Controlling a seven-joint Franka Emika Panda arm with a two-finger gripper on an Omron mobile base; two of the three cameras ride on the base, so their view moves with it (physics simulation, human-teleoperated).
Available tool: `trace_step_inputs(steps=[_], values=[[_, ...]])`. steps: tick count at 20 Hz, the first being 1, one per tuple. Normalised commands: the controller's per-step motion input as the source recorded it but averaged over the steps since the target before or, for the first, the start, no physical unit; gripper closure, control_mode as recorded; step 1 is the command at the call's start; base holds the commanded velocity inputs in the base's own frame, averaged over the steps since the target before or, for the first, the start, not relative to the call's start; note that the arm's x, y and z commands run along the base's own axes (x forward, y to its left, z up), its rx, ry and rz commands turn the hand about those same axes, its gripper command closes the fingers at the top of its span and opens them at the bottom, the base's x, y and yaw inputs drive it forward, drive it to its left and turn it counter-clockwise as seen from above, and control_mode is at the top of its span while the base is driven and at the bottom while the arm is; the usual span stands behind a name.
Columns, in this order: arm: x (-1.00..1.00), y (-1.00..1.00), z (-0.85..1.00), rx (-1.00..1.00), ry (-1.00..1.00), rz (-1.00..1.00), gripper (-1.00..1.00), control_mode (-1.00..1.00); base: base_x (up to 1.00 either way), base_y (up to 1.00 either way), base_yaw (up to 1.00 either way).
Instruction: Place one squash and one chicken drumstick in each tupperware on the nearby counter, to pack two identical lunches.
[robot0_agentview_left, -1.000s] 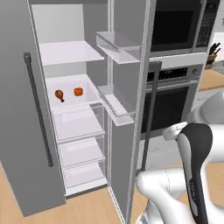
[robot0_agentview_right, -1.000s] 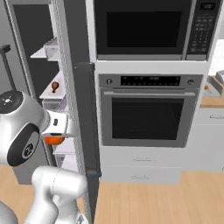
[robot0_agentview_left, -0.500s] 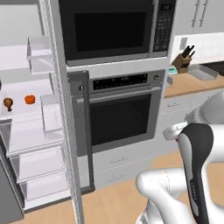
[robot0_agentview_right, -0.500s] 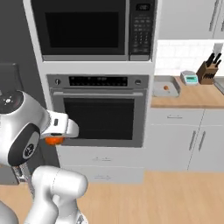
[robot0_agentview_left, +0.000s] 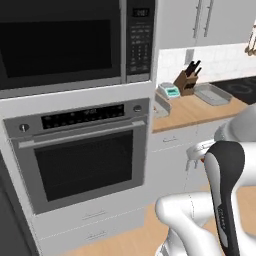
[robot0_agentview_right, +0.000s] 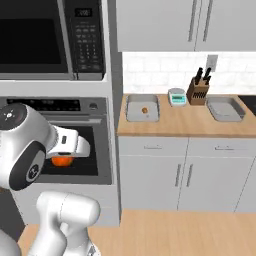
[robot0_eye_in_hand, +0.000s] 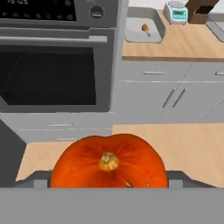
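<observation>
Oven (robot0_agentview_right: 75, 150) behind pincer-held squash (robot0_agentview_right: 63, 161)

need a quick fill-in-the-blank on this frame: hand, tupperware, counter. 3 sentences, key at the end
The hand holds an orange-red ____.
The tupperware nearest the oven already contains one small ____ item.
Between the two tupperware on the counter stand a small scale and a ____ block.

Missing words: squash; orange-brown; knife
</observation>
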Motion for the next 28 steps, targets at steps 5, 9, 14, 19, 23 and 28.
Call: trace_step_inputs(steps=[5, 9, 14, 19, 23, 28], values=[[0.0, 0.0, 0.0, 0.0, 0.0, 0.0, 1.0, 1.0, 0.73, -1.0, 0.0], [0.0, 0.0, 0.0, 0.0, 0.0, 0.0, 1.0, 1.0, 0.78, -0.96, 0.0], [0.0, 0.0, 0.0, 0.0, 0.0, 0.0, 1.0, 1.0, 0.91, -0.77, 0.08], [0.0, 0.0, 0.0, 0.0, 0.0, 0.0, 1.0, 1.0, 0.78, -0.29, 0.23], [0.0, 0.0, 0.0, 0.0, 0.0, 0.0, 1.0, 1.0, 0.56, 0.01, 0.33], [0.0, 0.0, 0.0, 0.0, 0.0, 0.0, 1.0, 1.0, 0.48, 0.01, 0.31]])
